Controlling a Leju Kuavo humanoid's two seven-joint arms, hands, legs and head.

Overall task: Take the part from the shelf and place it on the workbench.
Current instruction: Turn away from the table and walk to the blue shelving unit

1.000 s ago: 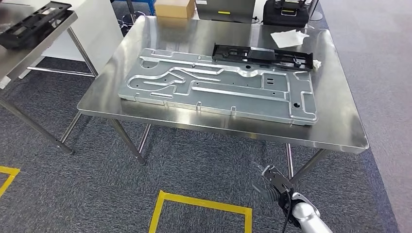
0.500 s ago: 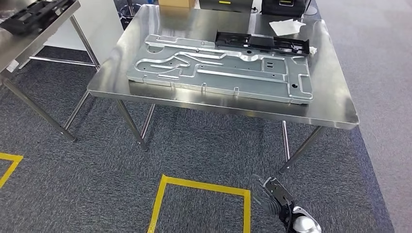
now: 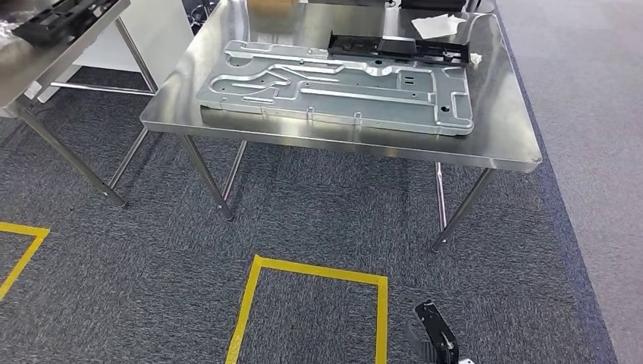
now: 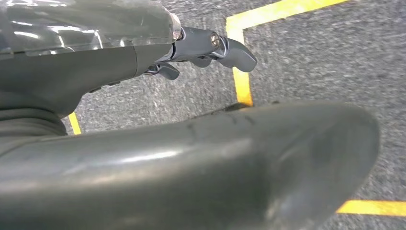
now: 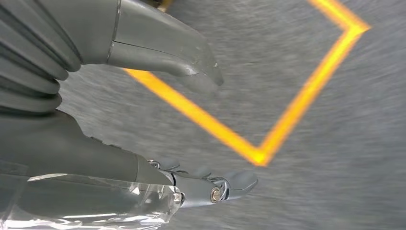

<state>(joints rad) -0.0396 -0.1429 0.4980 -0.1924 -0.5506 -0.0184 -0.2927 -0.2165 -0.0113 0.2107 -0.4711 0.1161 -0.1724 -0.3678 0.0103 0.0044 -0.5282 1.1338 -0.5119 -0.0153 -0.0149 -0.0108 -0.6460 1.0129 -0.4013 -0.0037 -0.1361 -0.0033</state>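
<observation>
A long black plastic part [image 3: 394,49] lies on the steel workbench [image 3: 500,129], at the far side of a large grey stamped metal plate [image 3: 334,87]. Another black part [image 3: 54,17] rests on a second steel table [image 3: 30,64] at the far left. My right hand [image 3: 431,340] hangs low over the carpet, well short of the workbench, and holds nothing. In the right wrist view the right hand [image 5: 119,143] has its thumb and fingers [image 5: 225,186] apart over yellow tape. My left hand [image 4: 158,57] also hangs over the floor, fingers [image 4: 225,48] apart and empty.
A white cloth [image 3: 436,25] lies at the workbench's far right corner. A yellow tape square [image 3: 311,303] marks the grey carpet in front of the workbench, and another tape corner [image 3: 21,254] sits at the left. Table legs [image 3: 212,182] stand between the two tables.
The whole picture has shifted: the camera has moved, so the workbench sits higher and smaller in view. My right hand has sunk toward the bottom edge of the picture.
</observation>
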